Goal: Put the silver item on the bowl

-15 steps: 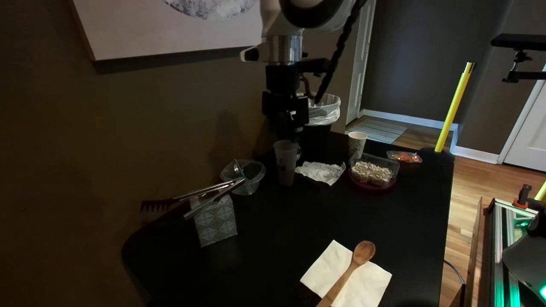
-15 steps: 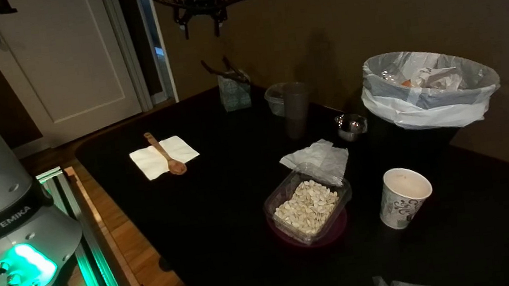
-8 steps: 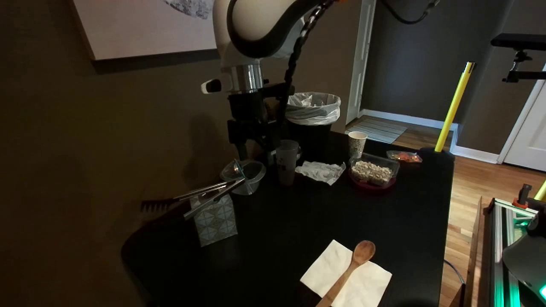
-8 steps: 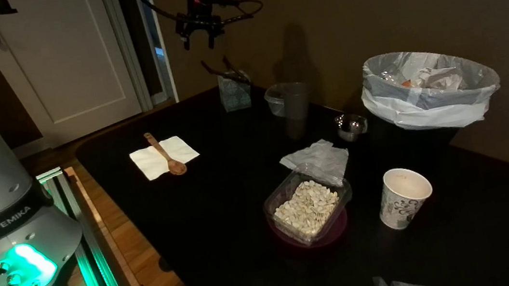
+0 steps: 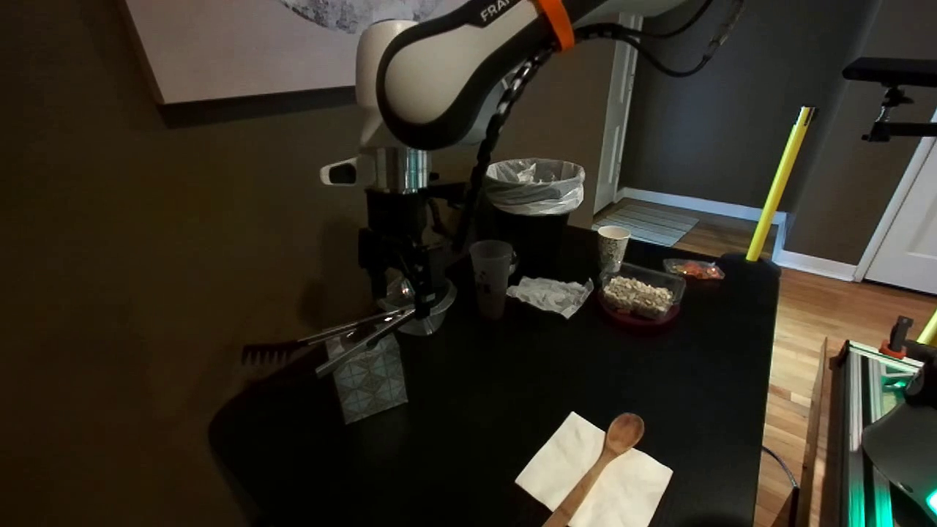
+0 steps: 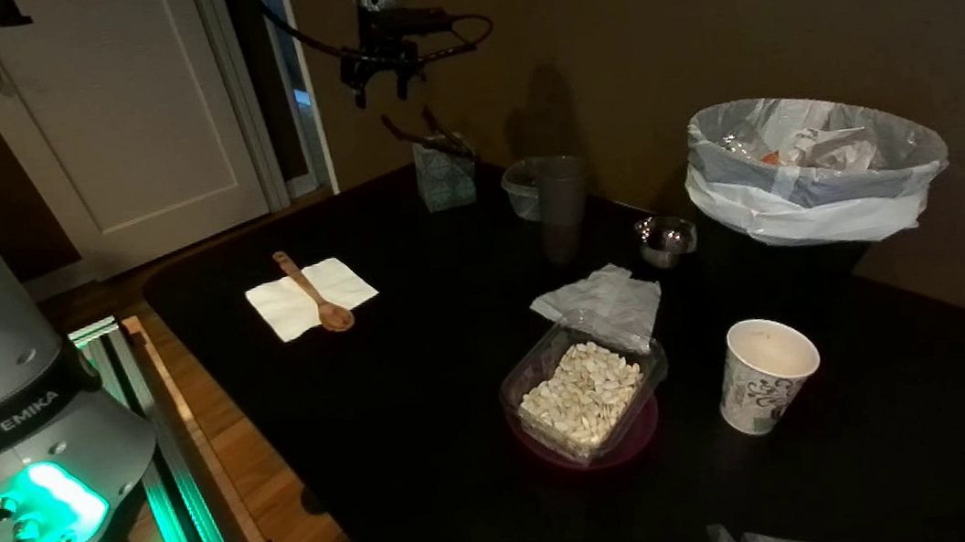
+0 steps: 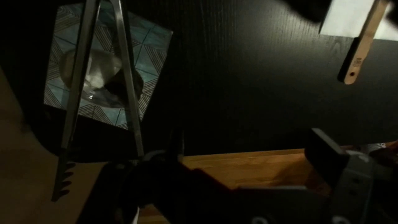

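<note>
In dim light, a brown wall (image 5: 205,219), wooden floor (image 5: 809,307), black table (image 5: 505,380) and white door (image 6: 130,102).

This looks like a home: a panelled door (image 6: 124,122), a wooden floor (image 5: 805,311) with a striped mat (image 5: 648,223) and a picture (image 5: 293,55) hung on a brown wall (image 5: 183,219). A black table (image 5: 512,380) bears a wooden spoon (image 5: 603,461) on a napkin (image 5: 622,490), a paper cup (image 6: 760,393) and a tray (image 6: 635,401) of food (image 6: 584,387), with a lined bin (image 6: 806,208) nearby. A robot base (image 6: 8,384) on metal rails (image 6: 176,474) stands near the table.

Tongs (image 5: 351,353) atop patterned box (image 5: 372,389); parted pincer (image 5: 400,301) nearby; wooden spoon (image 5: 596,470) on napkin (image 5: 631,487).
</note>
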